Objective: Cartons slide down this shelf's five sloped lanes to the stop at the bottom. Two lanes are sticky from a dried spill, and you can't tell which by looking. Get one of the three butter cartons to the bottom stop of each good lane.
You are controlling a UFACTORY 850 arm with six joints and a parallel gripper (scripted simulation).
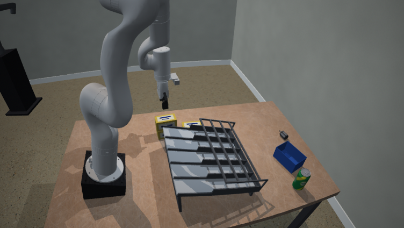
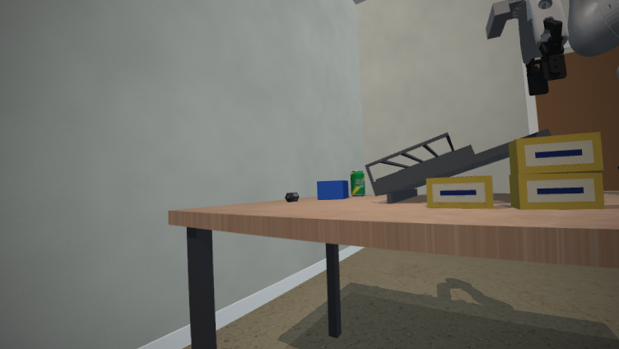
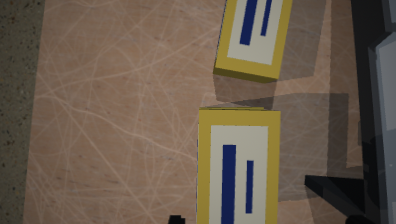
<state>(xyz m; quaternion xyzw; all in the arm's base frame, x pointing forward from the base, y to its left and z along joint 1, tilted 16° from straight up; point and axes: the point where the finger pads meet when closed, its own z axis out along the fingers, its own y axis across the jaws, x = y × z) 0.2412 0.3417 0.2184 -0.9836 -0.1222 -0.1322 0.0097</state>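
Observation:
Three yellow butter cartons with blue stripes lie on the table behind the shelf's high end. Two are stacked: the top carton (image 1: 165, 120) (image 2: 556, 152) (image 3: 239, 167) sits on a lower carton (image 2: 557, 190). The third carton (image 1: 190, 123) (image 2: 459, 192) (image 3: 254, 37) lies flat beside them. The dark sloped shelf (image 1: 209, 157) (image 2: 433, 165) has five empty lanes and a barred stop at its low end. My gripper (image 1: 164, 104) (image 2: 546, 71) is open and empty, hanging above the stacked cartons. In the wrist view only its fingertips show at the bottom edge.
A blue bin (image 1: 289, 156) (image 2: 332, 189), a green can (image 1: 301, 178) (image 2: 357, 183) and a small black object (image 1: 283, 134) (image 2: 291, 197) stand near the table's right side. The arm's base (image 1: 103, 175) is at the table's left.

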